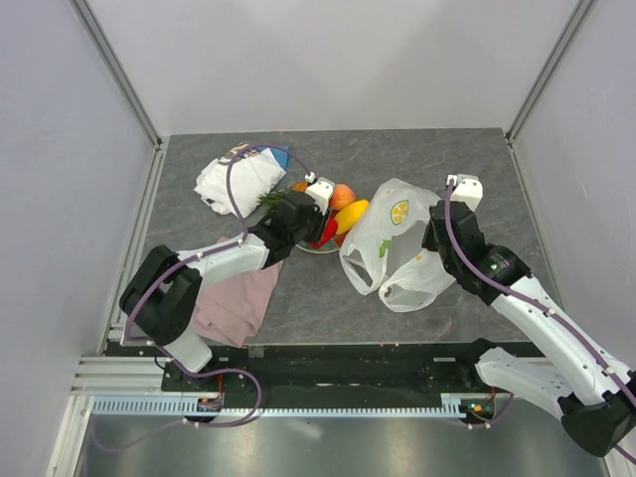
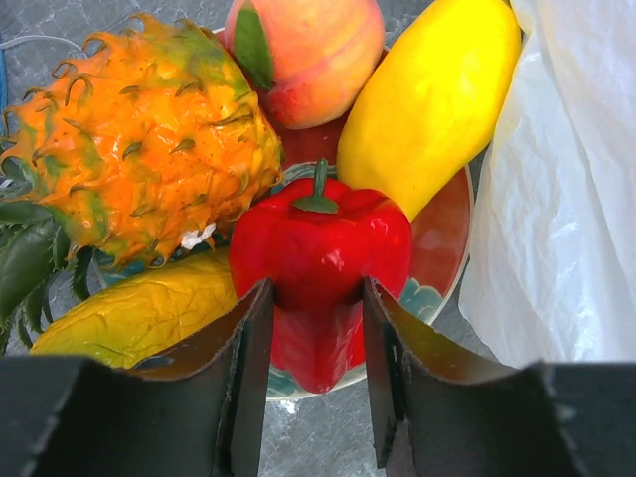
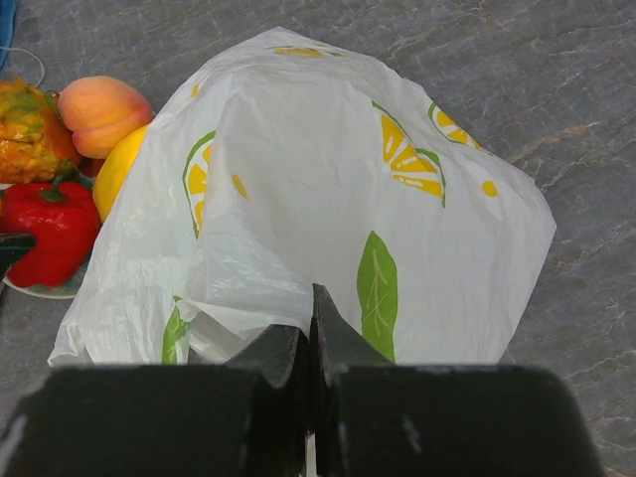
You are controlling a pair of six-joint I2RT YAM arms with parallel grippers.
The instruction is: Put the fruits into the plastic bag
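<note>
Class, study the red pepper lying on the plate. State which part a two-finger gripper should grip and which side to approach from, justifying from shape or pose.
Grip the red pepper across its tapered lower body, coming from the plate's near rim. Its stem points away, the tapered end lies at the rim with no fruit before it, and pineapple, mango and plastic bag crowd the other sides.

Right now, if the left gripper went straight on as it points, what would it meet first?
The glossy red pepper-shaped piece, right at the left gripper's fingertips; whether they already touch it is unclear.
</note>
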